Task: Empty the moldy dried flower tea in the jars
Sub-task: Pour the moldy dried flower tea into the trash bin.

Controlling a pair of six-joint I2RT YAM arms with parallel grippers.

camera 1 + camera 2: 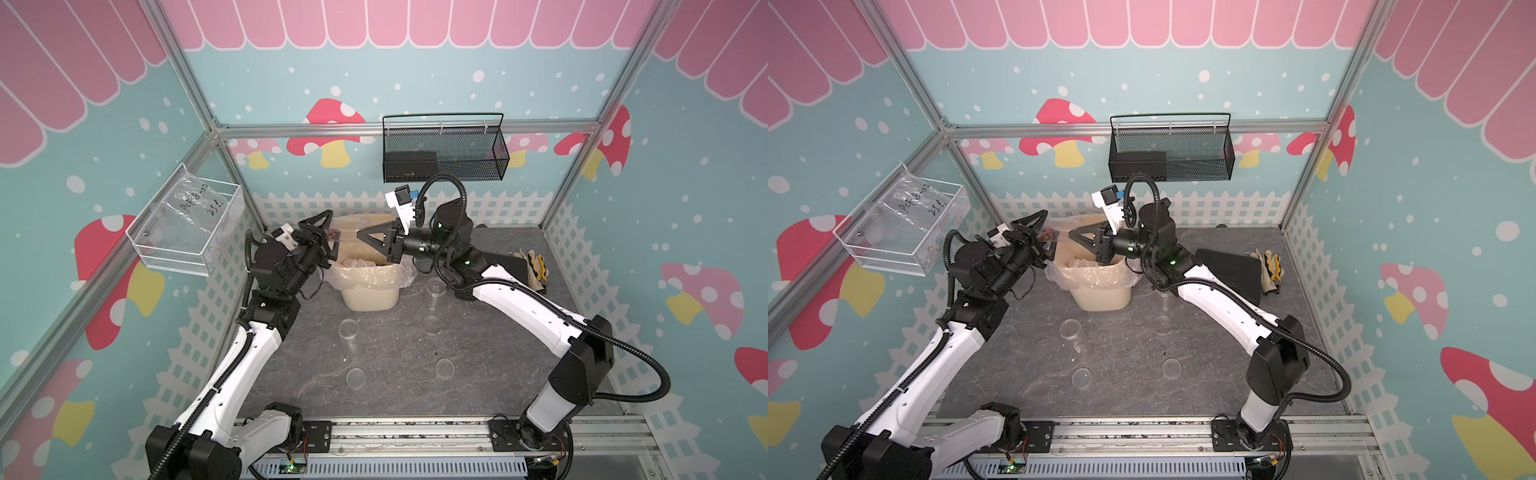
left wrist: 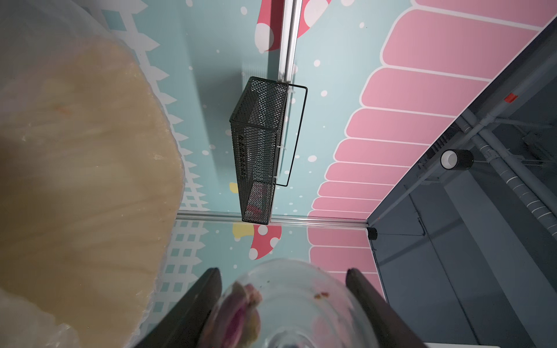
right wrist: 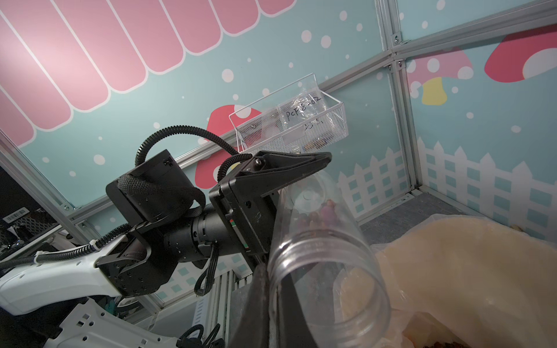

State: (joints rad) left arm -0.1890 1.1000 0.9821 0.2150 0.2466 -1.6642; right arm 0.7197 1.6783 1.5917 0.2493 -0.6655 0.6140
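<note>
One clear jar [image 1: 334,236] [image 1: 1051,233] lies on its side above the cream bin [image 1: 370,297] [image 1: 1100,299]. The moldy dried flower tea [image 2: 241,313] [image 3: 319,215] sits at its closed end. My left gripper [image 1: 331,234] [image 2: 281,271] has a finger against each side of the jar [image 2: 301,301] near that end. My right gripper [image 1: 360,235] [image 3: 271,268] is shut on the wall at the jar's open mouth [image 3: 328,256], one finger inside, one outside. Two other jars [image 1: 348,332] [image 1: 434,291] stand upright on the table and look empty.
Two flat clear lids [image 1: 355,377] [image 1: 444,368] lie on the grey table near the front. A black mesh basket [image 1: 444,153] hangs on the back wall, a white wire basket [image 1: 187,224] on the left wall. Gloves [image 1: 534,266] and a black object lie far right.
</note>
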